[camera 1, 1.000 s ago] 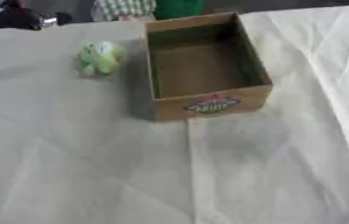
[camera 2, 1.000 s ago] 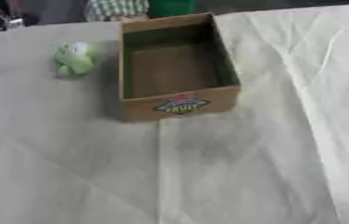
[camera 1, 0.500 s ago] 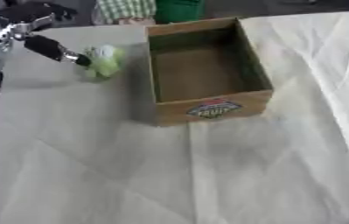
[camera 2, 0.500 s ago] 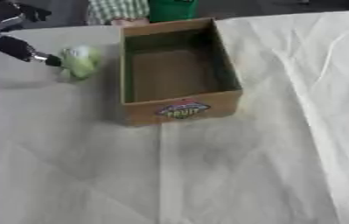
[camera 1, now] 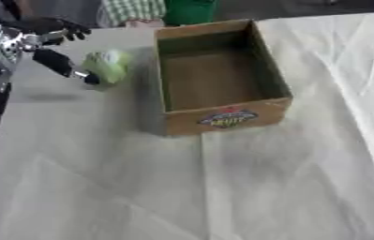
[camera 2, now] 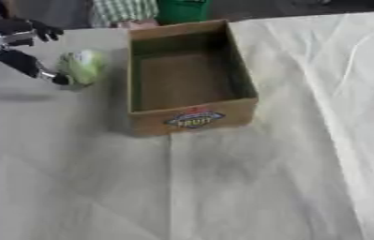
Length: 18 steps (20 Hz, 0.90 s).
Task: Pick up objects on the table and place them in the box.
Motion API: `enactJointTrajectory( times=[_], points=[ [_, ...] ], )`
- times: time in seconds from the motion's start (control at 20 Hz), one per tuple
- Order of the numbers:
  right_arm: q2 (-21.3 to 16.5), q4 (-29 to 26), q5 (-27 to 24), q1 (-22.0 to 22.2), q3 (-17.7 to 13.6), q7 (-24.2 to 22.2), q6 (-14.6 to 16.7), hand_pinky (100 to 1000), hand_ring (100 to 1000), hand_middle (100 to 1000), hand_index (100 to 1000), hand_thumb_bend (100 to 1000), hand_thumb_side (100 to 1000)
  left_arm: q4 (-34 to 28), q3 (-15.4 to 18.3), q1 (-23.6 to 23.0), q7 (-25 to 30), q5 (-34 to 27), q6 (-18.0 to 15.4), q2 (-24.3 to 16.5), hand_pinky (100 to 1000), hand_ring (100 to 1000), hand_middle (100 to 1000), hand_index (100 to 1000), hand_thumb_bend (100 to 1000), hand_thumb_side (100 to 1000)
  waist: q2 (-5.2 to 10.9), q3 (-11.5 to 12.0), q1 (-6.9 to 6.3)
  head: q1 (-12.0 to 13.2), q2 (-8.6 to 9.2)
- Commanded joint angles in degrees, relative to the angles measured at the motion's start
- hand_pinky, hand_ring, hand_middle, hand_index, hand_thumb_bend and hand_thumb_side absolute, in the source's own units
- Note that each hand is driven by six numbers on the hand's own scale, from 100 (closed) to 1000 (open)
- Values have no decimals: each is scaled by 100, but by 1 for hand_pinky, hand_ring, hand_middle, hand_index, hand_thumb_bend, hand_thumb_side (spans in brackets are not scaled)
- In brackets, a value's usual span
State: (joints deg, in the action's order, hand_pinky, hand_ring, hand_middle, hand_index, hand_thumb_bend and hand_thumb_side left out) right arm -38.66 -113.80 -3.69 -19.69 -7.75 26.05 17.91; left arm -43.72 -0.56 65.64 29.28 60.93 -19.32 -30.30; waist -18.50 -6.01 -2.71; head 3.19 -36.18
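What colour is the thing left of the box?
Light green; the thing shows best in the left eye view, beside the box.

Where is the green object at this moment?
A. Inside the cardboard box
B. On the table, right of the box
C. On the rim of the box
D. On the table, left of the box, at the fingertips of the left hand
D: the green object lies on the table left of the box, with the left hand reaching it from the left.

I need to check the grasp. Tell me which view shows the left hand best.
The left eye view: the left hand shows with more of its silver wrist, one finger reaching to the green object. The right eye view cuts the hand at the frame's edge.
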Motion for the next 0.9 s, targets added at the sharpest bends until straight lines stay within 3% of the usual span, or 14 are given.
enactJointTrajectory(
  times=[0.05,0.65,0.9],
  points=[
    [-107,-80,-26,-78,-39,-6,-8,837,724,750,884,100,587,-24,38,147,78,-98,-27,-58,754,862,859,1000,836,713,87,-23,12,28,67],
    [-72,-80,-23,-101,-48,5,-18,839,725,750,885,100,585,43,24,88,251,-88,15,65,728,835,811,963,752,706,17,-104,-20,79,125],
    [-64,-80,-21,-90,-56,12,-24,839,725,750,885,100,584,51,17,69,287,-36,19,73,694,802,748,884,565,652,7,-111,-30,82,110]
  ],
)
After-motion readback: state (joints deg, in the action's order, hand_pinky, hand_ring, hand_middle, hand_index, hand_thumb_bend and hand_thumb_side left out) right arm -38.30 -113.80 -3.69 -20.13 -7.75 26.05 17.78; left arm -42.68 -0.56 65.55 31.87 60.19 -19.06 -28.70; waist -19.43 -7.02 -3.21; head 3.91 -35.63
